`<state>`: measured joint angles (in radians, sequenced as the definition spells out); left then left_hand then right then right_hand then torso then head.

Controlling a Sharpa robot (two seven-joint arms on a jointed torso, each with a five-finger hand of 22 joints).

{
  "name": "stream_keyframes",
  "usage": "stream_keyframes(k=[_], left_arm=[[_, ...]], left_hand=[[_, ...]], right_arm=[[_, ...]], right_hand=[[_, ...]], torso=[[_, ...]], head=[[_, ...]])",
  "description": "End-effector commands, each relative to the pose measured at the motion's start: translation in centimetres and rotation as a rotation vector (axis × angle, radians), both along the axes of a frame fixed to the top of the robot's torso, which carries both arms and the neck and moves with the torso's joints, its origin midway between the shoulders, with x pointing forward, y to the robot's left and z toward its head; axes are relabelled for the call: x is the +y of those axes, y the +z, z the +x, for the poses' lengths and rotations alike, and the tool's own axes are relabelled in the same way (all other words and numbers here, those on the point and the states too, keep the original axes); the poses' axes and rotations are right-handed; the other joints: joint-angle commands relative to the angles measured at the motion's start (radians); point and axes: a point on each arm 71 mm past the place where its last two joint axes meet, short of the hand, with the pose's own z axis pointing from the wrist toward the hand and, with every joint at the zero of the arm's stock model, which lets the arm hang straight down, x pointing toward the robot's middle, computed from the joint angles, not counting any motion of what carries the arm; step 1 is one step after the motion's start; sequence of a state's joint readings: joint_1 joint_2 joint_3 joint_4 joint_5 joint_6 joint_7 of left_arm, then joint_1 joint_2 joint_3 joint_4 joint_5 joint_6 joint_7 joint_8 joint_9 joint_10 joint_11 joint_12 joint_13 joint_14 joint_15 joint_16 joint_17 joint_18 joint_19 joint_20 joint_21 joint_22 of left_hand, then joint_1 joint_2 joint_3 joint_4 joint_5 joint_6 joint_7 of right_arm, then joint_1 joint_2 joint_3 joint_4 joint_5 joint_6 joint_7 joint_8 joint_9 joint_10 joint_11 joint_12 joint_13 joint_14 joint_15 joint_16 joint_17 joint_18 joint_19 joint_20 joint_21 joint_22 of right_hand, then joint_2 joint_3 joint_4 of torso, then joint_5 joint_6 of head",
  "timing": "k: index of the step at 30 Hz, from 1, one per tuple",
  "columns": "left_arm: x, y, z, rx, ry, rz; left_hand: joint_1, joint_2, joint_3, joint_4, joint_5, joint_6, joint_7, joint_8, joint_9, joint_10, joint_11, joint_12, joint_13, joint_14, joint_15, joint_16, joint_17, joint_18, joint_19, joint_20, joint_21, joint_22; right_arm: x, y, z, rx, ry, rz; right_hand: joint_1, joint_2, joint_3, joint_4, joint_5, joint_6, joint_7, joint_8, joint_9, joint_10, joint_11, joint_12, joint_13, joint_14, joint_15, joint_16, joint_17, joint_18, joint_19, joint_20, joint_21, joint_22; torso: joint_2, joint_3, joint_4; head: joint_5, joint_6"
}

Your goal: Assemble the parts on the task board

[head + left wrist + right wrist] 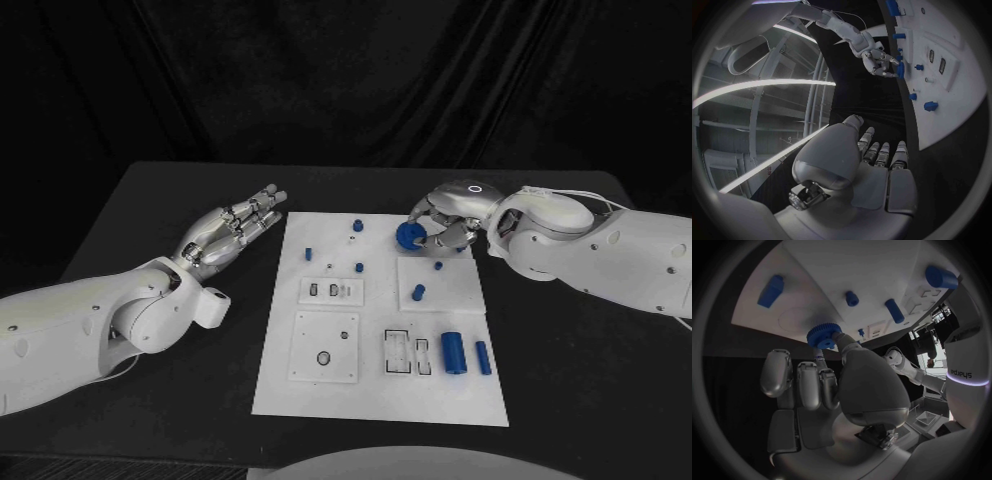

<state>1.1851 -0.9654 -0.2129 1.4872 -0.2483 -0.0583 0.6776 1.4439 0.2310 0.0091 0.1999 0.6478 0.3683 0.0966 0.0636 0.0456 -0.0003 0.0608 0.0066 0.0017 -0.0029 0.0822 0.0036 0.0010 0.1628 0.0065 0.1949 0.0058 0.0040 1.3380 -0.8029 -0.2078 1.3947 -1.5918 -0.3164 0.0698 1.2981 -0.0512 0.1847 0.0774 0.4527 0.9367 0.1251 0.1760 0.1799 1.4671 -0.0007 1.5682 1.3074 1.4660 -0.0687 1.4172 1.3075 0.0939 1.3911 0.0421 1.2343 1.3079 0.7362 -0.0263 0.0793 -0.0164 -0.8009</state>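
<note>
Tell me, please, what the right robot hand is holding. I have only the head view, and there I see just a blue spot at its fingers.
Observer: The right wrist view shows that the right robot hand holds a blue toothed wheel at its fingertips, in front of the task board.
Operator: Is the left robot hand free?
Observer: Yes. In the left wrist view the left robot hand has its fingers stretched out and holds nothing.

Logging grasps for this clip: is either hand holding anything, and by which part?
The right hand pinches a blue toothed gear by its rim, above the task board. The left hand holds nothing, fingers extended.
</note>
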Motion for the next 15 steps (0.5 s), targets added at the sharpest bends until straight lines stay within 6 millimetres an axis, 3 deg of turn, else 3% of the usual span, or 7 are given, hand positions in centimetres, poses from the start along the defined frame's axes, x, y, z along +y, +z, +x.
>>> stream_keyframes(k=[1, 10, 15], left_arm=[[-0.1, 1.1, -0.2, -0.122, -0.023, -0.089], [-0.4, 1.1, -0.1, -0.117, -0.029, -0.089], [-0.5, 1.1, -0.1, -0.115, -0.032, -0.089]], left_hand=[[-0.011, -0.003, 0.007, 0.002, 0.001, 0.002, 0.004, 0.004, 0.001, 0.0, 0.01, -0.007, -0.002, 0.003, 0.007, -0.004, -0.001, 0.016, 0.003, 0.008, 0.001, 0.002], [-0.014, -0.003, 0.016, 0.0, 0.001, 0.004, 0.006, 0.005, 0.001, 0.0, 0.013, -0.007, -0.002, 0.003, 0.01, -0.004, -0.001, 0.017, 0.005, 0.014, 0.003, 0.003], [-0.016, -0.003, 0.019, 0.0, 0.001, 0.005, 0.007, 0.006, 0.001, 0.0, 0.014, -0.007, -0.002, 0.003, 0.011, -0.004, -0.001, 0.018, 0.006, 0.017, 0.003, 0.004]], right_arm=[[0.9, 0.6, -0.2, 0.011, 0.015, 0.052], [4.0, 0.8, 0.0, 0.039, 0.061, 0.048], [5.7, 0.6, 0.4, 0.048, 0.083, 0.04]], right_hand=[[-0.011, 0.0, 0.0, 0.007, 0.005, 0.046, -0.038, 0.046, 0.122, 0.104, 0.008, 0.003, 0.263, 0.068, 0.008, 0.001, 0.096, -0.012, 0.005, 0.005, 0.006, 0.025], [-0.035, -0.006, 0.007, 0.025, 0.025, 0.04, -0.032, 0.033, 0.119, 0.104, 0.014, 0.003, 0.263, 0.075, 0.013, 0.022, 0.118, -0.017, 0.02, 0.01, 0.03, 0.046], [-0.038, -0.009, 0.014, 0.027, 0.037, 0.037, -0.031, 0.026, 0.117, 0.104, 0.015, 0.003, 0.263, 0.076, 0.014, 0.026, 0.121, -0.018, 0.022, 0.011, 0.034, 0.049]], torso=[[0.0, -0.0011, -0.0015], [0.002, -0.0014, 0.0026], [0.001, -0.0011, 0.0018]], head=[[0.004, -0.003], [-0.003, -0.001], [-0.004, -0.001]])
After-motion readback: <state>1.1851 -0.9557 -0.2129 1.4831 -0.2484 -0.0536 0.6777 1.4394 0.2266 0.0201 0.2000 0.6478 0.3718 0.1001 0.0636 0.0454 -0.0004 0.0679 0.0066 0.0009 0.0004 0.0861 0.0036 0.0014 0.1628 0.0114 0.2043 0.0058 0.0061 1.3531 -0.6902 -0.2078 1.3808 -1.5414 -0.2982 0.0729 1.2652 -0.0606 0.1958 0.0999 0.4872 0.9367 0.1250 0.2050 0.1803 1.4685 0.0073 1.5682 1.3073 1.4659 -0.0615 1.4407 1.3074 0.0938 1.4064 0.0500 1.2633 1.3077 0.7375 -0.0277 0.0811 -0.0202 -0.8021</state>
